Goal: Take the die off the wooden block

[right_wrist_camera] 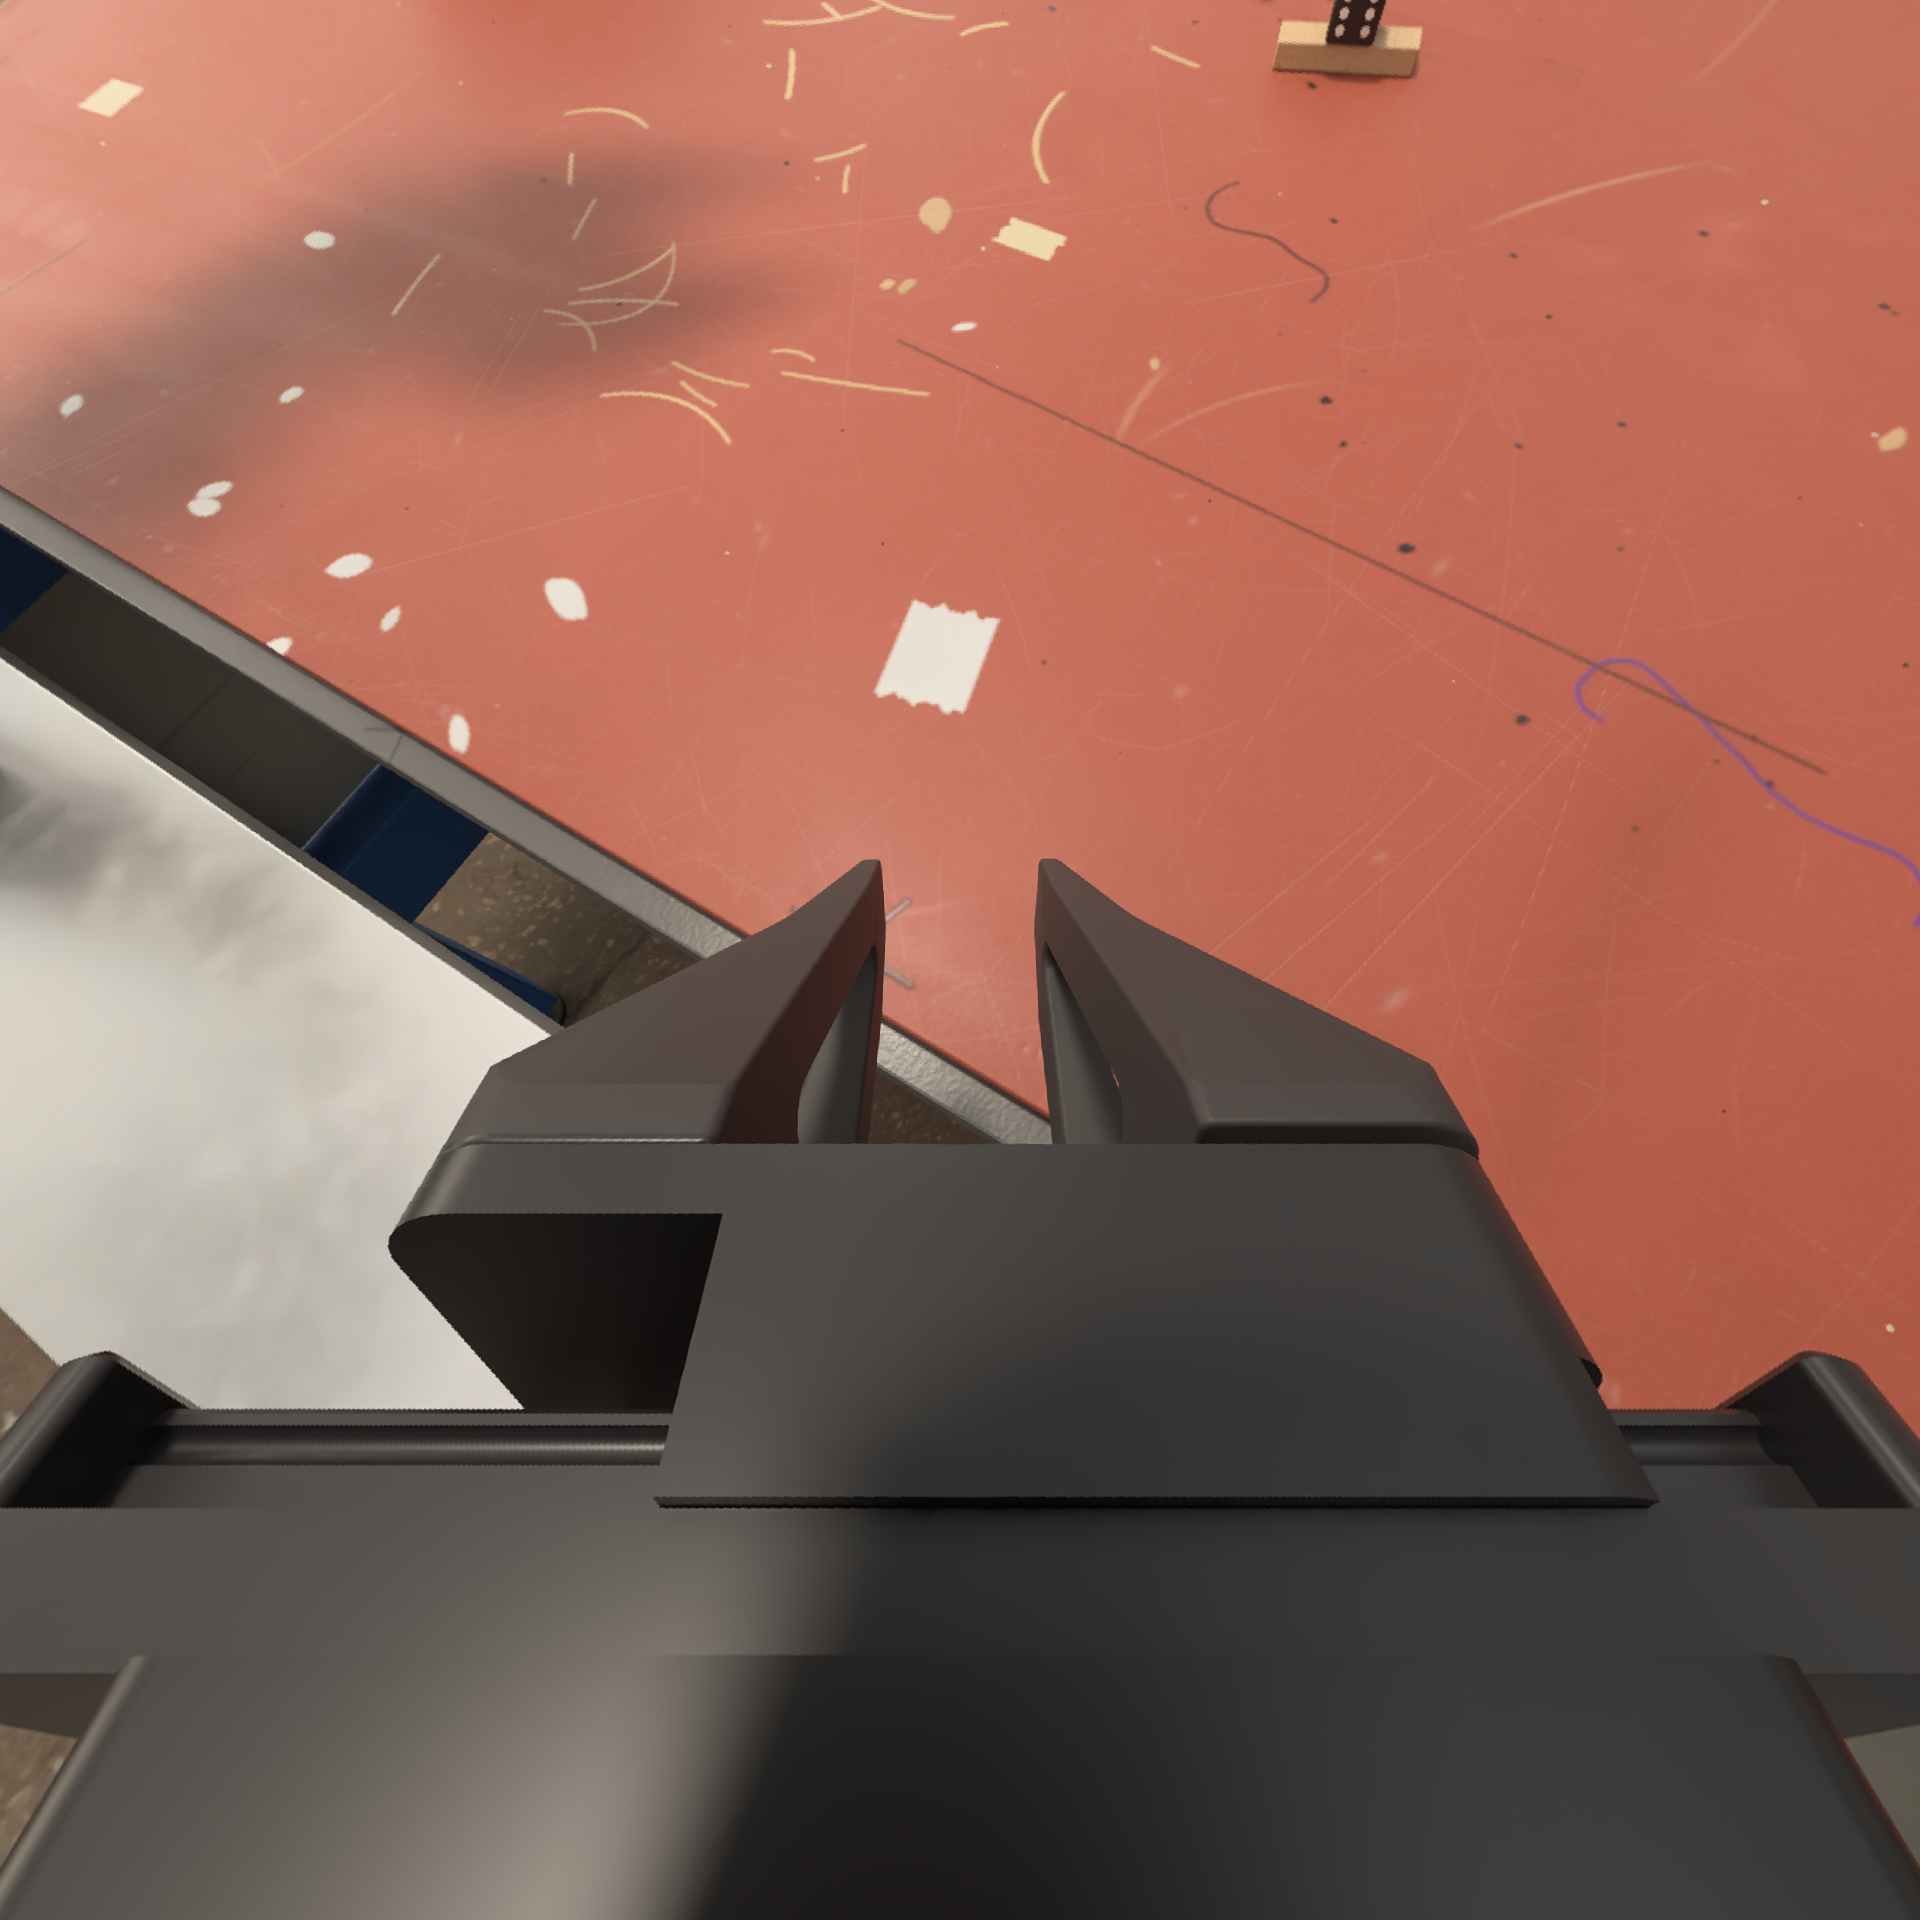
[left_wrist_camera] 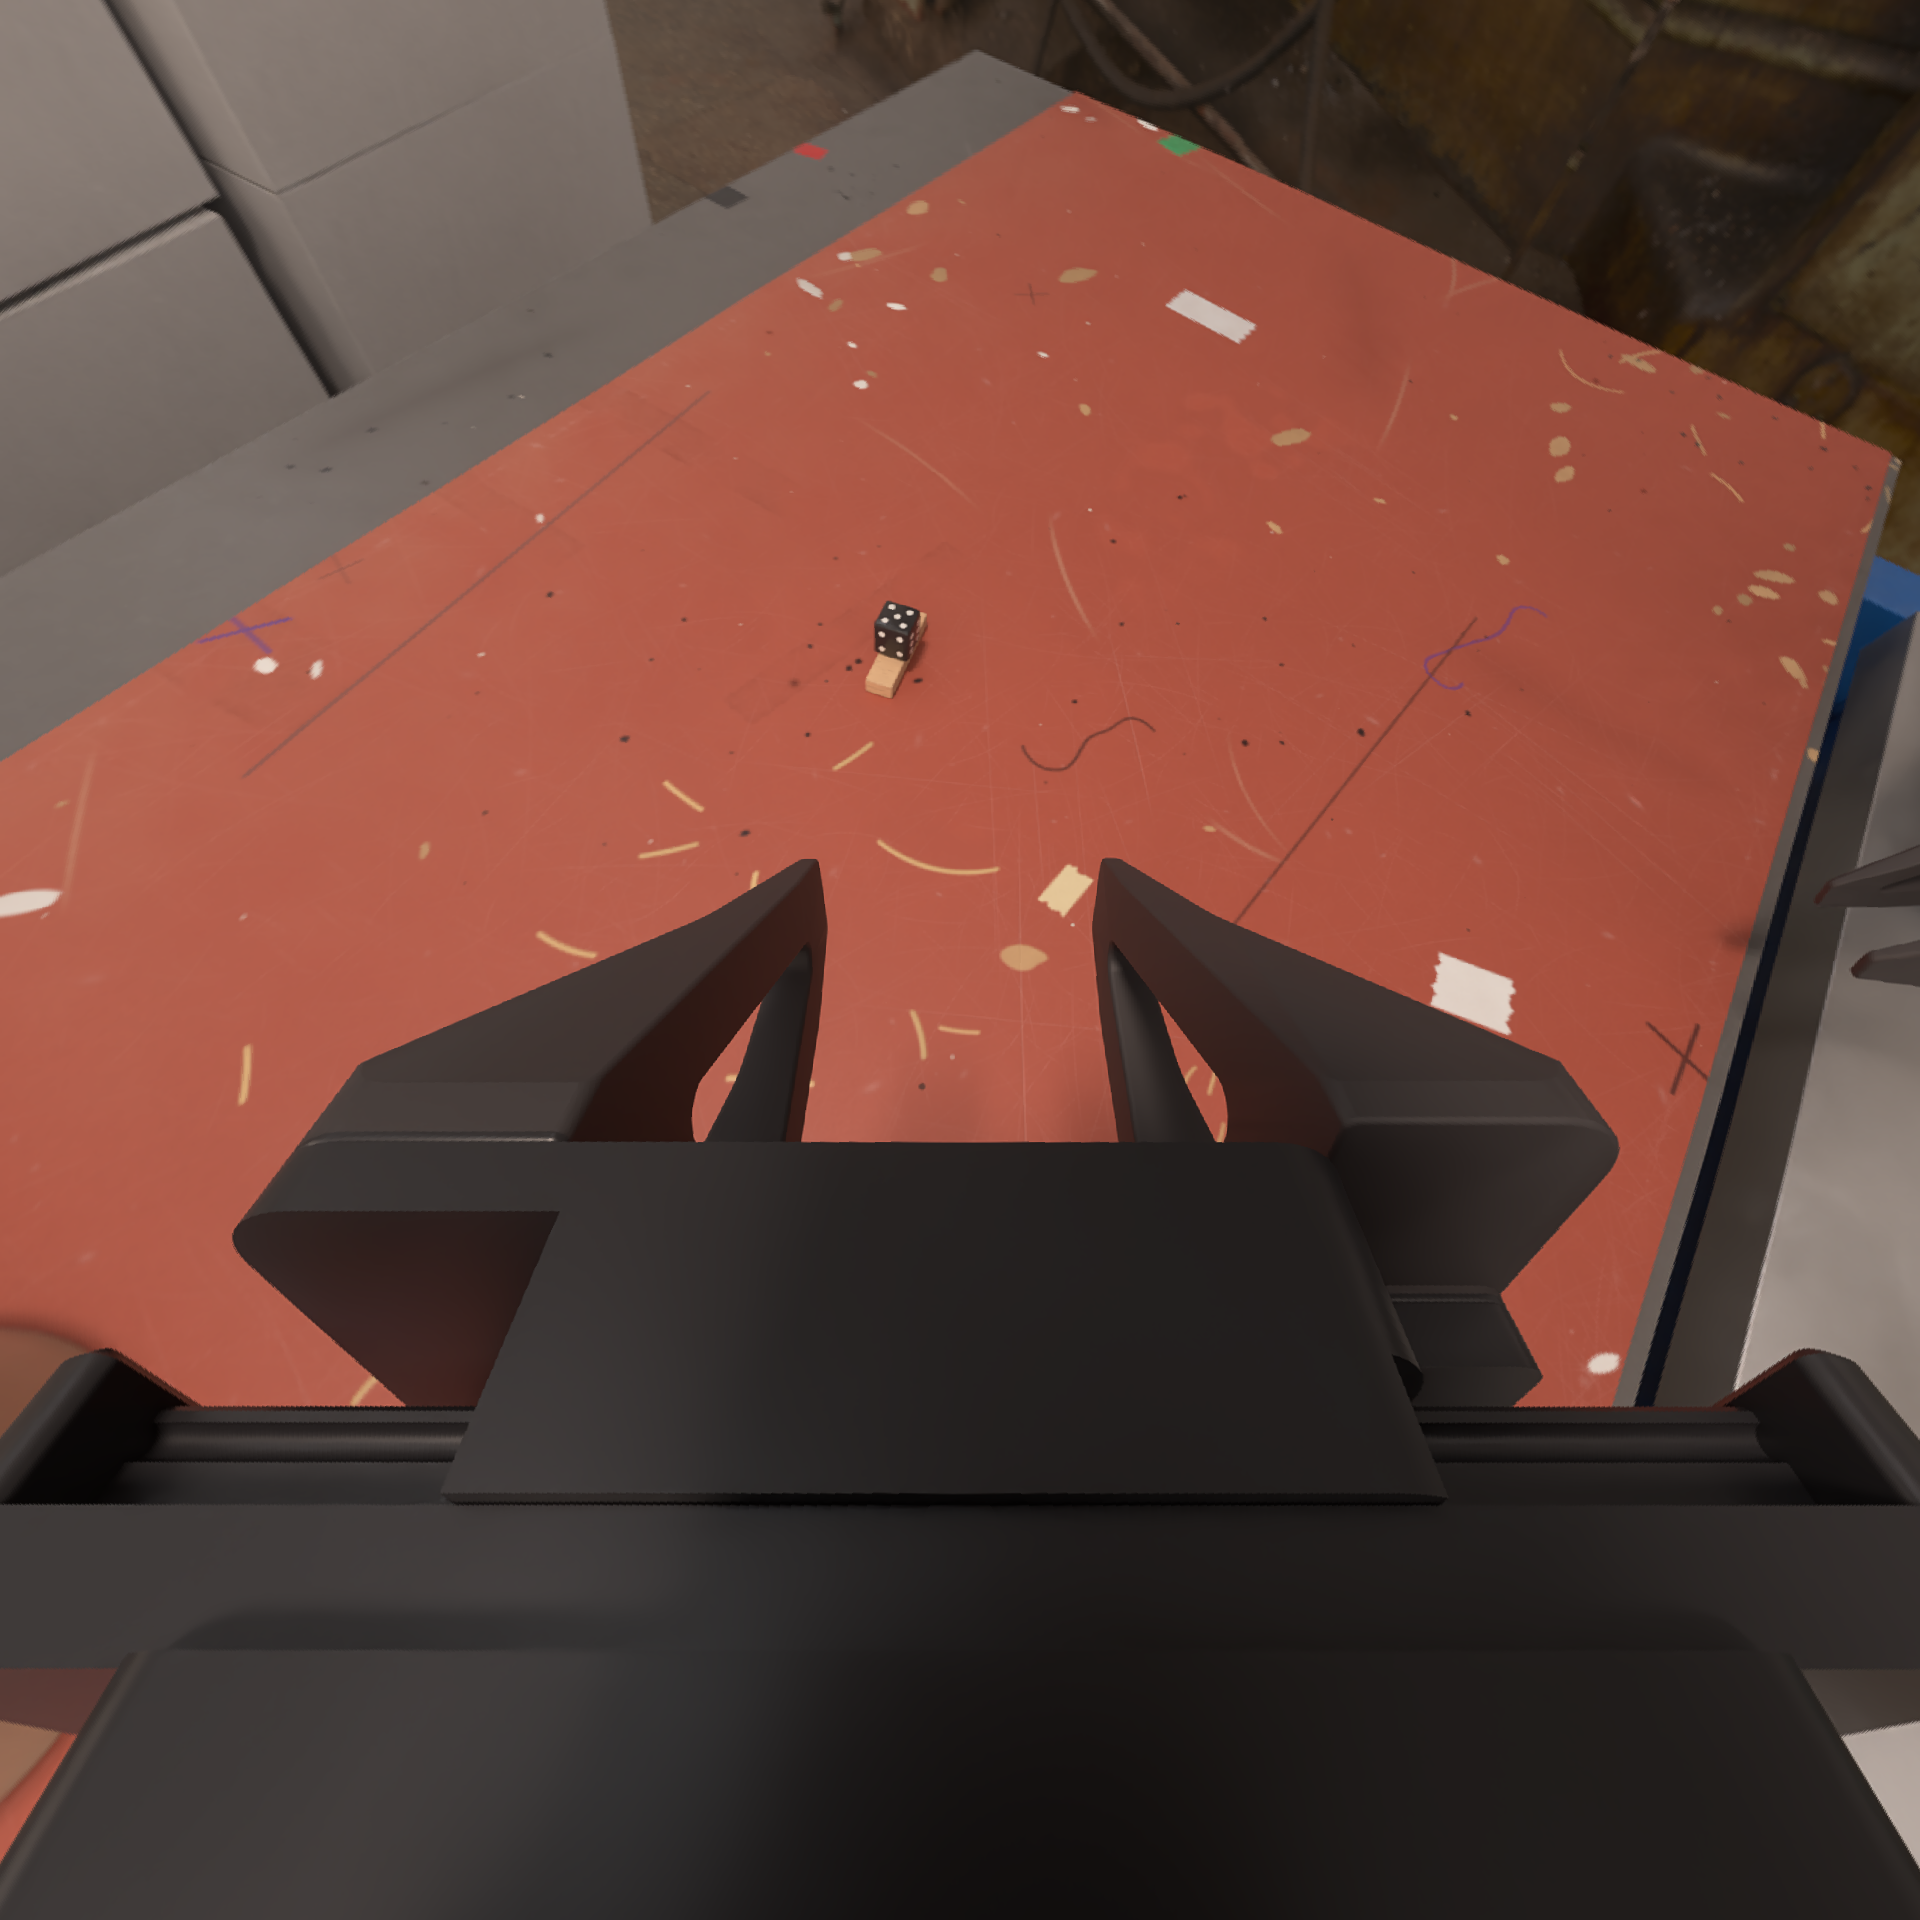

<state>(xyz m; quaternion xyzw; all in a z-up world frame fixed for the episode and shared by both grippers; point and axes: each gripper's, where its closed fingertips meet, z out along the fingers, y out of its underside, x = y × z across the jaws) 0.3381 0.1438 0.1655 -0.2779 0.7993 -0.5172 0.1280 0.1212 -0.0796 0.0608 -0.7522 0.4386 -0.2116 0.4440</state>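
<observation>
Two hands: both empty, neither touching anything.
Left hand (left_wrist_camera: 958, 873): fingers apart, hovering above the red tabletop (left_wrist_camera: 1351, 540), pointed almost straight at the target.
Right hand (right_wrist_camera: 960, 873): fingers apart by a narrower gap, hanging over the tabletop's near edge, aimed away from the target.
Die (left_wrist_camera: 898, 630): black with white pips, sitting on the middle of the wooden block (left_wrist_camera: 891, 670); still on it, so the task is not yet done.
Bearing from left hand: dead ahead, slightly left of the gap's centreline, well apart.
Bearing from right hand: far up and to the right, at the top edge of the right wrist view, die partly cut off.
Block's long axis: runs roughly toward the left hand, across the right hand's view.
Better-placed arm: the left, I judge, since a forward reach and descent would bring it to the die.
Risk: closing low could catch the block as well.
</observation>
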